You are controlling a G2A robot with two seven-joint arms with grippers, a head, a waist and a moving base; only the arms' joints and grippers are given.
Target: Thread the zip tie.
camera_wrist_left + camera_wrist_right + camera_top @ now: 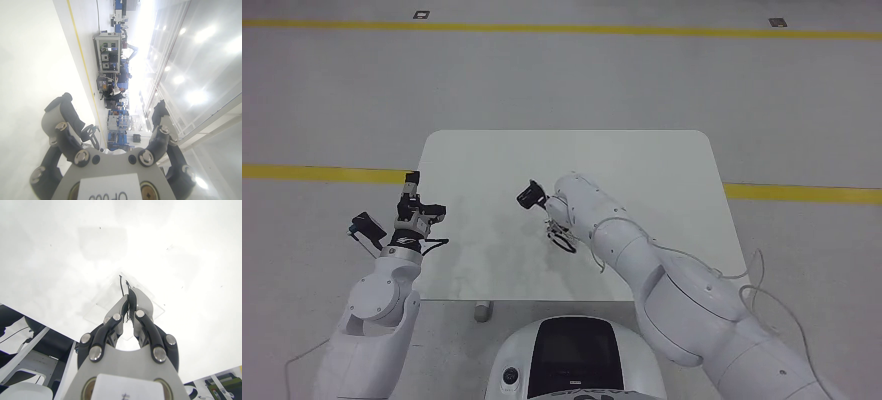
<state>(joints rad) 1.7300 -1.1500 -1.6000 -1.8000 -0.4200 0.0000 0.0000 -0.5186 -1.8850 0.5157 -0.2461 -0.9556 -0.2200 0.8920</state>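
In the right wrist view my right gripper is shut on a thin black zip tie. Two black ends of the tie stick out past the fingertips, and more of it shows between the pads. The gripper hangs just over a clear plastic sheet lying on the white table. In the top view the right arm is over the middle of the table. My left gripper stands at the table's left edge; it is open, holds nothing, and points away from the tabletop.
The white table has bare room at its far and right parts. Loose cables hang under the right wrist. Yellow floor lines run beside and behind the table.
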